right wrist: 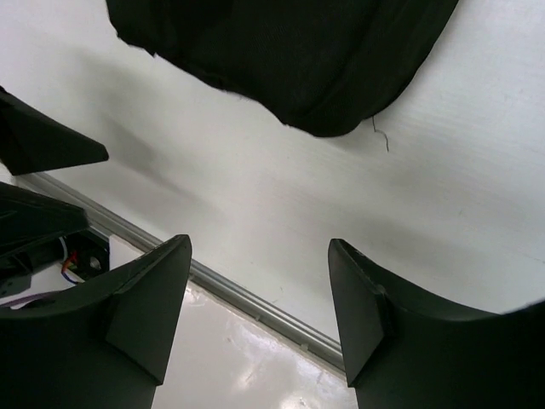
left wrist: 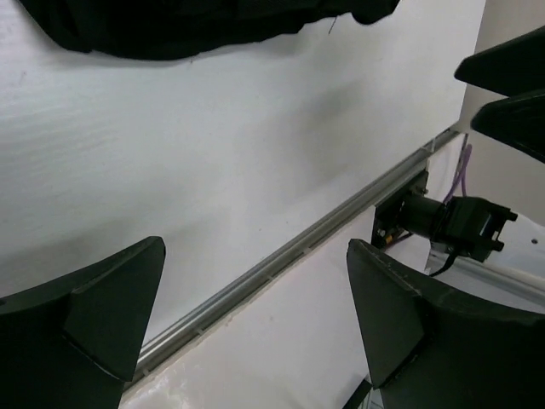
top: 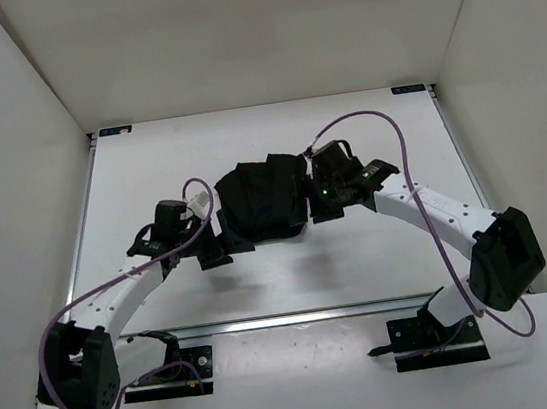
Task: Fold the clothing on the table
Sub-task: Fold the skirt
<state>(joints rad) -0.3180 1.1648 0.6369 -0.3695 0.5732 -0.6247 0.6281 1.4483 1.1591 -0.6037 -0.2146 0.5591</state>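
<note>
The clothing (top: 263,201) is lying bunched on the desk (top: 148,171), between both arms. The left end effector (left wrist: 255,290) and the right end effector (right wrist: 260,281) are standing apart, gripping nothing. The fabric is appearing soft, light and limp, so pinching an outer edge seems advisable.

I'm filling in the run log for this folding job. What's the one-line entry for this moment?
clothing: compact heap on table, between both arms | left gripper: open, empty | right gripper: open, empty
</note>
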